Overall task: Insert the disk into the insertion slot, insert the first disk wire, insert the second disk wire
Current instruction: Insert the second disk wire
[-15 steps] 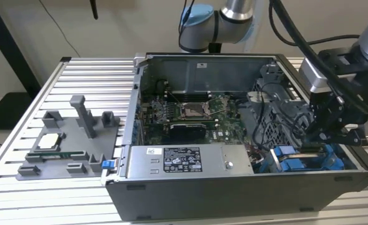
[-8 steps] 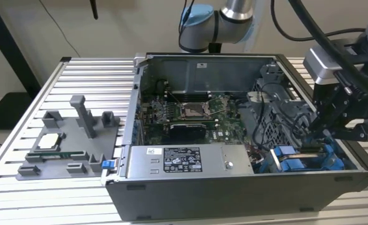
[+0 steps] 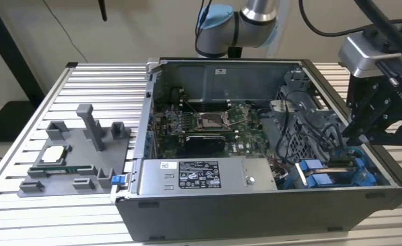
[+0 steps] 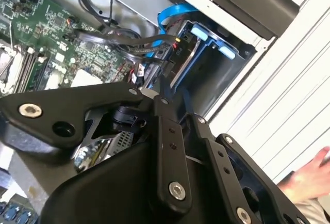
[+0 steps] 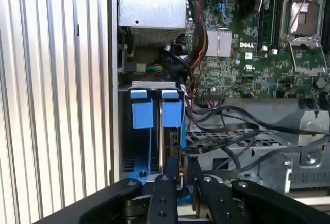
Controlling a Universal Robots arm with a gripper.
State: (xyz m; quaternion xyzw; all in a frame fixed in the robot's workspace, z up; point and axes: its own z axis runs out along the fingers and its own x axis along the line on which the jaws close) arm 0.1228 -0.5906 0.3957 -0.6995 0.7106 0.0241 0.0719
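Note:
My black gripper (image 3: 356, 139) hangs over the drive cage in the open computer case's near corner on the exterior view's right. The insertion slot (image 5: 138, 152) is a dark bay with blue fittings (image 5: 142, 113). The disk (image 5: 164, 146) sits edge-on inside it in its blue carrier (image 5: 171, 113), and it is also in the second wrist view (image 4: 186, 61). The gripper (image 5: 184, 175) looks open above the black plug of a disk wire (image 5: 227, 131) right at the disk's end. The black wires (image 4: 129, 41) run off over the grey cage, and the plug itself is mostly hidden by the fingers (image 5: 164, 195).
The grey case (image 3: 255, 225) lies open on a slatted aluminium table (image 3: 98, 82). Inside are the motherboard (image 3: 208, 123) and the labelled power supply (image 3: 201, 177). A grey fixture (image 3: 78, 154) with parts stands on the exterior view's left. A hand (image 4: 309, 175) shows beside the case.

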